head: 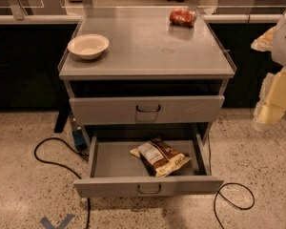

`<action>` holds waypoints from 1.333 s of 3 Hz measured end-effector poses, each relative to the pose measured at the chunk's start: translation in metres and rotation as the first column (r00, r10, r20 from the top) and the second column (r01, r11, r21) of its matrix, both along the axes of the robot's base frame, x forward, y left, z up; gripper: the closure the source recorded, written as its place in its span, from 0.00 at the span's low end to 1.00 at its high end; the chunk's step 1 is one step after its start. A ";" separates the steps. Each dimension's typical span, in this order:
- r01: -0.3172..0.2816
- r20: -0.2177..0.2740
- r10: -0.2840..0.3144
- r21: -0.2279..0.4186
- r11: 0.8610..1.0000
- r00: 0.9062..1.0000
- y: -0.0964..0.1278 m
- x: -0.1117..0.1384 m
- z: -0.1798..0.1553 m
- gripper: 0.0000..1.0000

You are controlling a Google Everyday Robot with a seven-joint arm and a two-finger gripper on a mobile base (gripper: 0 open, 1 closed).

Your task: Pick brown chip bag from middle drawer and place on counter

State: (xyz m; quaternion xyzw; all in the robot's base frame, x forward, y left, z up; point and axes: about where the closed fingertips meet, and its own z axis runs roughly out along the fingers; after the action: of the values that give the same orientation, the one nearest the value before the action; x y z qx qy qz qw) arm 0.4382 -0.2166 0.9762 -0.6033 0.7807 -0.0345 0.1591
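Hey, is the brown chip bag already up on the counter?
No, the brown chip bag lies in the open middle drawer, the counter lacks it, and the gripper hangs at the right edge.

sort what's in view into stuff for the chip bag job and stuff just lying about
For the job: brown chip bag in the open middle drawer; counter; hand, off to its right.
Lying about: bowl, red-orange packet, upper drawer, floor cables.
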 end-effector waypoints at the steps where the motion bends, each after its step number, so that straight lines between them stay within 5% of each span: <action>1: -0.001 0.006 0.001 0.001 1.000 1.000 0.001 0.000 0.001 0.00; 2: -0.025 0.057 0.026 -0.019 1.000 0.998 0.011 0.007 -0.011 0.00; 3: -0.080 0.104 0.084 -0.039 0.996 0.991 0.047 0.022 -0.055 0.00; 4: -0.084 0.138 0.088 -0.032 0.996 0.987 0.052 0.030 -0.061 0.00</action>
State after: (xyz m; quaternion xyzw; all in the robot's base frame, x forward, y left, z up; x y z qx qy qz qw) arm 0.4682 -0.1643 0.9153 -0.6346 0.7404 -0.0796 0.2068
